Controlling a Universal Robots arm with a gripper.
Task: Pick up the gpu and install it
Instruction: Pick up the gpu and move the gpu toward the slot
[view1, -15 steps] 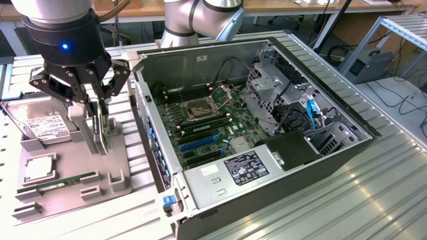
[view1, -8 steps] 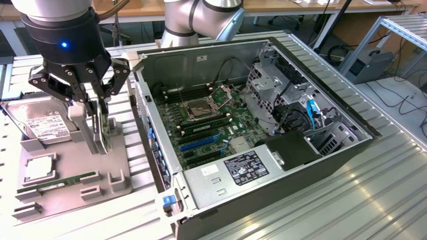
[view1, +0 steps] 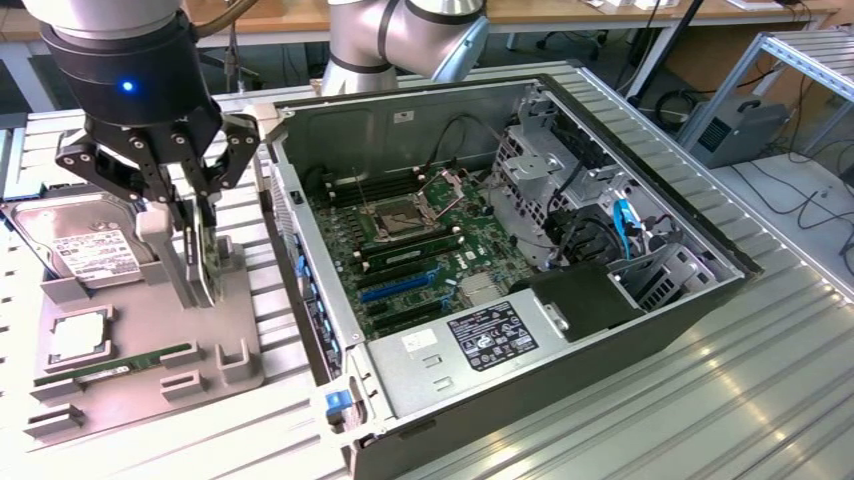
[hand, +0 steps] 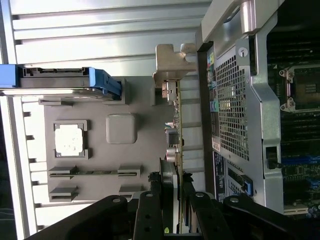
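The gpu (view1: 203, 262) is a thin dark card standing on edge over the grey parts tray (view1: 147, 385), at the exterior view's left beside the open computer case (view1: 561, 330). My gripper (view1: 200, 222) comes down on it from above, and its black fingers press both faces of the card's top edge. In the wrist view the gpu (hand: 176, 125) is edge-on with its pale bracket (hand: 170, 65) at the far end, and the gripper (hand: 176, 192) is shut on the near end. Whether the card's lower edge still rests in the tray's holder cannot be told.
On the tray lie a silver hard drive (view1: 87, 252), a square processor (view1: 78, 336) and a green memory stick (view1: 114, 368). The case wall (hand: 235, 110) rises right beside the card. Inside are the motherboard (view1: 414, 250) with blue slots (view1: 400, 288), a drive cage and cables.
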